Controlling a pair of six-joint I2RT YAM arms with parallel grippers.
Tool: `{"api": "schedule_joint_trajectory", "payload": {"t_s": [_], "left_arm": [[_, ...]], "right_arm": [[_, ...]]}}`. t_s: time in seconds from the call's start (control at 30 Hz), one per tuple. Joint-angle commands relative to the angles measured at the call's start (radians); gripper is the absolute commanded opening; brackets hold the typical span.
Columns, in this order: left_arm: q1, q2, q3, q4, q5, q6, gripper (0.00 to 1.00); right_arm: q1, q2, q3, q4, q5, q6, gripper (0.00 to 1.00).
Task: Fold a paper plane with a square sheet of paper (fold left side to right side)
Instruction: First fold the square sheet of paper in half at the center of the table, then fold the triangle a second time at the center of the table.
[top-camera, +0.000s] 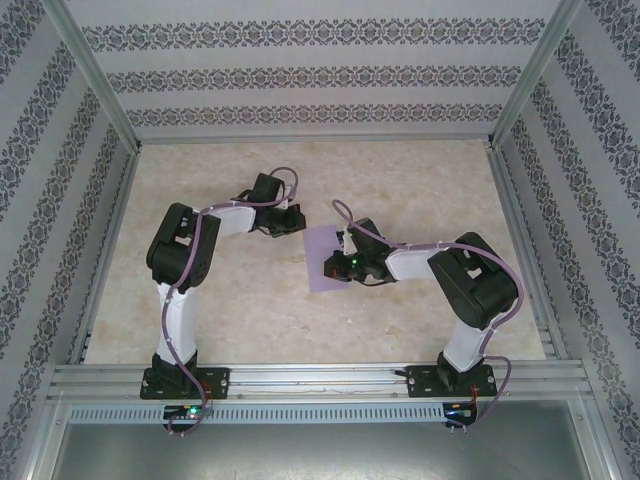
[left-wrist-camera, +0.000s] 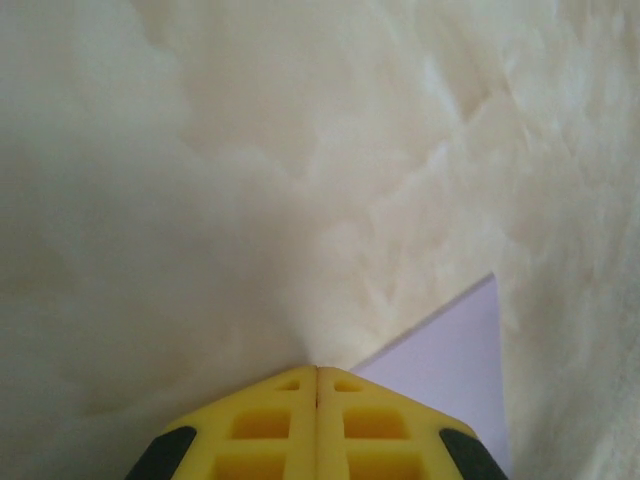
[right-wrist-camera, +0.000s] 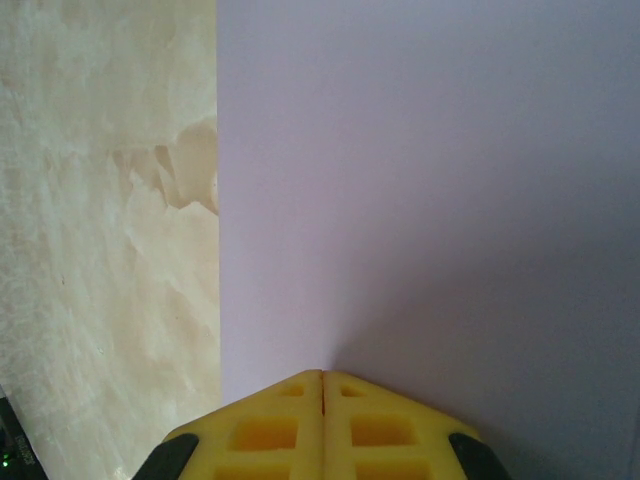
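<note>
Saw both arm bases bolted to the metal rail (top-camera: 320, 378) at the near edge of the table (top-camera: 420, 190). Farther in, found the right gripper (top-camera: 336, 266) reaching left over the square sheet of paper (top-camera: 318, 258). From the right wrist, saw that right gripper (right-wrist-camera: 322, 373) with yellow fingers pressed together, nothing between them, low over the lilac sheet (right-wrist-camera: 430, 200) and just inside its straight left edge, marbled table (right-wrist-camera: 100, 250) alongside. Could not tell whether touching. Found the sheet lying flat near the middle of the table, between the two grippers. Just beyond, found the left gripper (top-camera: 292, 222) by the sheet's far-left corner. From the left wrist, saw it (left-wrist-camera: 318, 371) likewise closed tight, holding nothing, over bare table (left-wrist-camera: 250, 150), one pointed corner of the paper (left-wrist-camera: 450, 370) just to the right. Beyond all that, noted patterned walls (top-camera: 300, 80).
</note>
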Motion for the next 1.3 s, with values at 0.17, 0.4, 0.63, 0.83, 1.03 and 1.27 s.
{"api": "schedule_joint_trajectory", "payload": {"t_s": [0.17, 0.4, 0.63, 0.83, 1.03, 1.27], "left_arm": [[0.056, -0.003, 0.022, 0.028, -0.098, 0.015, 0.03], [0.054, -0.202, -0.141, 0.069, -0.053, -0.007, 0.03], [-0.001, -0.357, -0.335, 0.11, 0.009, -0.063, 0.03], [-0.106, -0.348, -0.37, 0.153, 0.042, -0.111, 0.03], [-0.153, -0.255, -0.303, 0.124, 0.031, -0.103, 0.03], [-0.159, -0.189, -0.271, 0.051, -0.015, -0.068, 0.03]], "right_arm": [[0.011, 0.029, -0.091, -0.14, 0.025, 0.071, 0.0], [0.028, 0.002, -0.125, -0.017, 0.04, 0.175, 0.0], [0.042, 0.0, -0.12, 0.0, 0.059, 0.185, 0.0], [0.045, 0.015, -0.113, 0.002, 0.051, 0.177, 0.0], [0.049, 0.031, -0.097, 0.0, 0.044, 0.166, 0.0], [0.049, 0.022, -0.083, 0.0, 0.022, 0.165, 0.0]]}}
